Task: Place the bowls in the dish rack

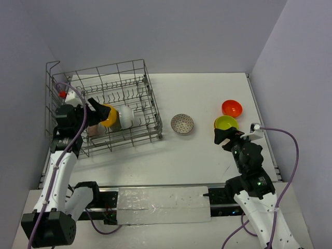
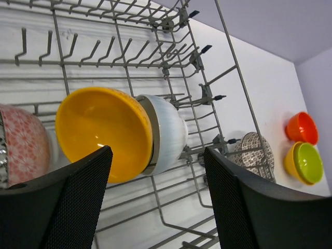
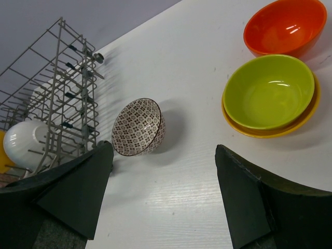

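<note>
1. Grey wire forms the dish rack (image 1: 104, 70) at the far left of the table (image 1: 207, 93) in the overhead view. An orange bowl (image 1: 109, 115) and a white bowl (image 1: 126, 116) stand on edge inside it. The left gripper (image 1: 96, 109) hangs just beside the orange one. On the table to the right lie a speckled bowl (image 1: 182, 124), a lime bowl (image 1: 226, 123) and a red bowl (image 1: 232, 108), with the right gripper (image 1: 223, 136) near the lime one.
2. From the left wrist, the jaws stand wide and hold nothing. The orange bowl leans on the white one, and a pinkish bowl (image 2: 23, 142) sits just to its left. That placement looks done.
3. From the right wrist, the jaws are wide and empty above bare table, between the tilted speckled bowl and the lime bowl. Next, probably, this arm must descend over one rim, one finger inside, and pinch the wall.
</note>
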Controlling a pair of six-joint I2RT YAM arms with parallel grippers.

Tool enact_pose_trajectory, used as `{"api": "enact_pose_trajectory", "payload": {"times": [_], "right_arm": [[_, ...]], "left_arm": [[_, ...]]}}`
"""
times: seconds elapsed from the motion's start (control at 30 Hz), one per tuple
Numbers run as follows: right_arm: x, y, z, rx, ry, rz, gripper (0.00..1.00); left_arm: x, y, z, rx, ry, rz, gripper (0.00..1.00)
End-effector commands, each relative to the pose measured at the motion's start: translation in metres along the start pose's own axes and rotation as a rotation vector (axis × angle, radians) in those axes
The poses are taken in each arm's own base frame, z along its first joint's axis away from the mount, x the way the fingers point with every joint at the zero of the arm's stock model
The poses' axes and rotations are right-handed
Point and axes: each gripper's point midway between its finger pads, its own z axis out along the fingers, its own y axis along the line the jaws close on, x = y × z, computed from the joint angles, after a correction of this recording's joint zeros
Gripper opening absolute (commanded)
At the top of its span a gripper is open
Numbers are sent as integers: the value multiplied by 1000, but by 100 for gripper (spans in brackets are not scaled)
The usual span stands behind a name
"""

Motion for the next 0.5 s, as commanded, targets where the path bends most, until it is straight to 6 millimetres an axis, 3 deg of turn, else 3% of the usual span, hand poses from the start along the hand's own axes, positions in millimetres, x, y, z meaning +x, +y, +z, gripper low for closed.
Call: {"api": "enact_pose_trajectory", "payload": {"times": [0.0, 0.07, 0.2, 0.3, 0.47], "right_arm": [[-9, 7, 0, -20, -21, -5, 86], [-10, 8, 1, -22, -21, -5, 86], [-10, 8, 1, -19, -19, -9, 86], [-12, 8, 0, -16, -21, -7, 86], [-12, 6, -2, -15, -30, -5, 86]], "left_arm": [[-8, 2, 2, -97, -99, -162, 77], [2, -8, 8, -106, -82, -187, 76], [4, -6, 27, -192, -64, -201, 75], [8, 8, 44, -289, -37, -215, 73], [9, 18, 56, -347, -28, -224, 58]]}}
